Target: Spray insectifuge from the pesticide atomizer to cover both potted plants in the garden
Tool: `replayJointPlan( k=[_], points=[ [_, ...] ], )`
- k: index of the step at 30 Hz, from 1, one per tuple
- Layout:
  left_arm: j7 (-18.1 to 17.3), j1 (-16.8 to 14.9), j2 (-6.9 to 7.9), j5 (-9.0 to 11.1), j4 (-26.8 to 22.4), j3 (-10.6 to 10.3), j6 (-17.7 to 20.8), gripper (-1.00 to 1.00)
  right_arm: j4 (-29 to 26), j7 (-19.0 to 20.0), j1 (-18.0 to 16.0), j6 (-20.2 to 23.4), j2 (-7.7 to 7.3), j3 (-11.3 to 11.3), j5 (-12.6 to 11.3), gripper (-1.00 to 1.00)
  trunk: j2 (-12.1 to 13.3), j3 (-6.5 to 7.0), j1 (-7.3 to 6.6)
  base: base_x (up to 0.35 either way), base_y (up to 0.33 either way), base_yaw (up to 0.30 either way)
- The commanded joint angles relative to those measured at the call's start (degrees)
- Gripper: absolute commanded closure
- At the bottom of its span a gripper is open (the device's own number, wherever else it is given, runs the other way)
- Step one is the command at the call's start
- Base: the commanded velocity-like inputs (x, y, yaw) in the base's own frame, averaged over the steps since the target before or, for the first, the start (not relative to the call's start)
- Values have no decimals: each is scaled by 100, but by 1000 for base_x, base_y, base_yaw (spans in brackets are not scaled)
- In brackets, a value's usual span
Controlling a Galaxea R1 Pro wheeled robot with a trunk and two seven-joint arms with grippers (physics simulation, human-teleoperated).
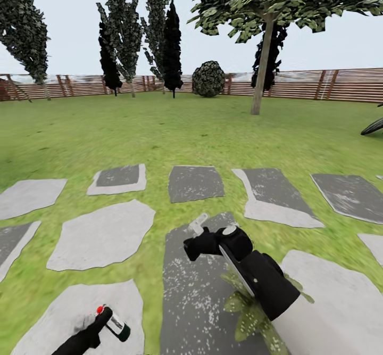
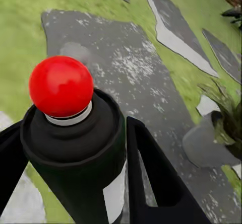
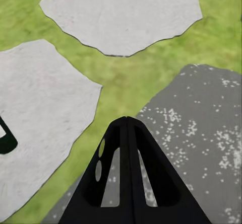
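Note:
The pesticide atomizer, a slim dark bottle with a white label and red tip, is tilted in my left gripper at the bottom left of the head view. In the left wrist view its red tip is close up and the left gripper is shut on its body. A potted plant with pale-speckled leaves lies partly under my right arm; its leaves show beside the dark slab. My right gripper hovers over that slab, and its fingers are shut on nothing.
Grey stone paving crosses the lawn in front of me. A brown slat fence rings the garden, with tall trees and a round bush near it. Dark leaves reach in at the right edge.

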Motion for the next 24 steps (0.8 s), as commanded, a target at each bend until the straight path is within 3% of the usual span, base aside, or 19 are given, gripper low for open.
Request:
replayJointPlan(
  k=[1,2,3,4,5,6,7,9,10,11,14,15,17,20,22,23,24],
  points=[
    [422,24,73,535,68,-75,23,100,315,-209,0,-38,117,20,8,100,0,0,0,0,0,272],
    [785,24,80,533,39,-88,31,100,340,-308,0,-55,195,21,5,100,0,0,0,0,0,272],
    [1344,25,70,464,-38,-129,49,100,378,-446,0,-75,291,25,4,100,0,0,0,0,0,273],
    [1993,47,94,319,-207,-177,38,100,418,-569,0,-89,370,173,3,100,0,0,0,0,0,273],
    [2020,80,106,314,-236,-177,29,100,432,-578,0,-91,378,208,1,100,0,0,0,0,0,273],
    [2270,101,179,305,-935,-130,351,100,471,-611,0,-93,389,227,7,100,0,0,0,0,0,273],
    [2790,103,405,305,-1700,-112,883,100,457,-635,0,-91,388,219,19,100,0,0,0,0,0,273],
    [4082,104,653,307,-2891,-112,1448,100,371,-639,0,-89,384,183,28,100,0,0,0,0,0,273],
    [4979,109,692,325,-3399,-137,1604,100,340,-712,0,-89,384,161,26,100,0,0,0,0,0,273],
    [5599,112,708,326,-3629,-150,1675,100,332,-1000,0,-91,383,148,7,100,0,0,0,0,0,273],
    [6011,120,777,303,-3857,-265,1733,100,328,-1807,0,-269,391,145,-59,100,0,0,0,0,0,273],
    [6038,121,864,138,-3881,-455,1758,100,342,-1890,0,-353,403,141,-71,100,0,0,0,0,0,273],
    [6064,132,1001,-86,-3894,-645,1734,100,440,-1935,2,-543,510,43,-110,100,0,0,0,0,82,184],
    [6080,161,1032,-148,-3897,-697,1725,100,1138,-1952,-2,-1016,735,-230,-193,100,0,0,0,41,247,34],
    [6082,207,1039,-160,-3888,-701,1719,100,1461,-1952,-14,-1249,813,-295,-198,100,0,0,0,73,282,5],
    [6082,255,1049,-146,-3863,-699,1711,100,1528,-1957,-17,-1320,838,-311,-198,-100,0,0,0,78,292,0],
    [6082,277,1049,-139,-3861,-696,1709,100,1519,-1961,-17,-1297,839,-312,-199,-100,0,0,0,78,296,0]
  ],
)
